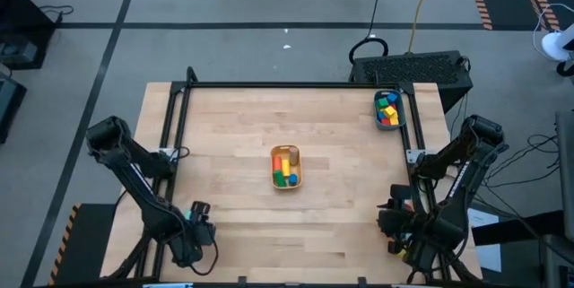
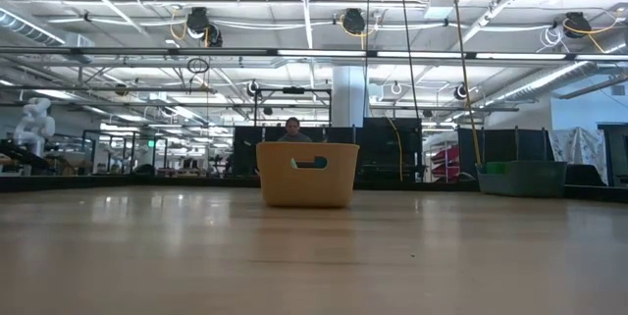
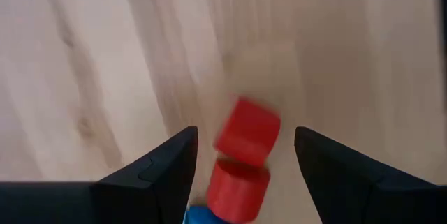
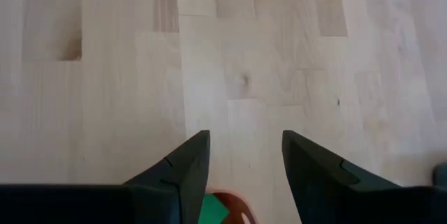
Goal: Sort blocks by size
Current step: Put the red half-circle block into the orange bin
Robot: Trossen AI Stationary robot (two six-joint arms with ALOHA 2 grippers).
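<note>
Now hanging the left gripper (image 1: 202, 225) well away from the orange bin (image 1: 272, 167), off toward the near left corner of the table (image 1: 233, 117), fingers spread wide and clamping nothing. Showing, in the left wrist view, a red cube (image 3: 248, 130) and a red cylinder (image 3: 237, 190) between those fingers, touching neither of them, with a sliver of a blue block (image 3: 201, 217) just beside the cylinder. Parking the right gripper (image 1: 392, 225) on the opposite side of the orange bin, toward the near right corner, likewise released and empty, with a bit of a green block (image 4: 218, 210) peeking out beneath it. Resting a handful of blocks (image 1: 285, 170) inside the orange bin itself, and more in a grey bin (image 1: 376, 113) beyond it, toward the far right corner.

Probably risking a double pick: closing on the red cube and red cylinder together, sitting so close, and squeezing one out sideways or carrying both to the same bin despite differing sizes. Possibly also misjudging size, comparing pieces that look so alike. Likely nudging the blue block away while descending, sending it rolling off from the orange bin toward the table edge.
</note>
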